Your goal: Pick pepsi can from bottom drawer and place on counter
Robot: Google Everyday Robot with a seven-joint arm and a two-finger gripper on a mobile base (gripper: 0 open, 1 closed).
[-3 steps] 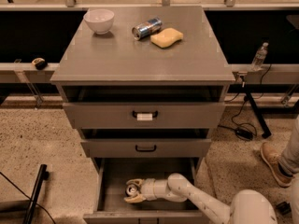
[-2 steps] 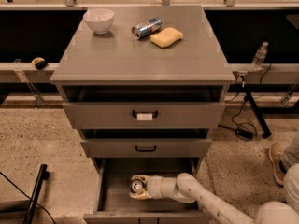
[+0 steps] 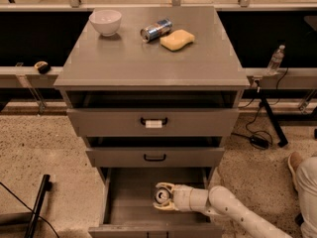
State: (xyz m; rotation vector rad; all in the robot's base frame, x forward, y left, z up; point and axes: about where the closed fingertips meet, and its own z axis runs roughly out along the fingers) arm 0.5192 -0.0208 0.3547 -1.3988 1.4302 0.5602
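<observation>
Gripper point(image 3: 160, 197) sits in the bottom drawer point(image 3: 128, 203), clamped around the pepsi can point(image 3: 162, 196). Lift and placing on the counter point(image 3: 148, 63) remain.

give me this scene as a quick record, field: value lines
gripper: gripper inside the bottom drawer, closed around the pepsi can
pepsi can: in the drawer, silver top showing, not yet on the counter
bottom drawer: pulled open
counter: counter holds three things near its back edge
on counter: white bowl, silver-and-blue can lying on its side, yellow sponge beside it
</observation>
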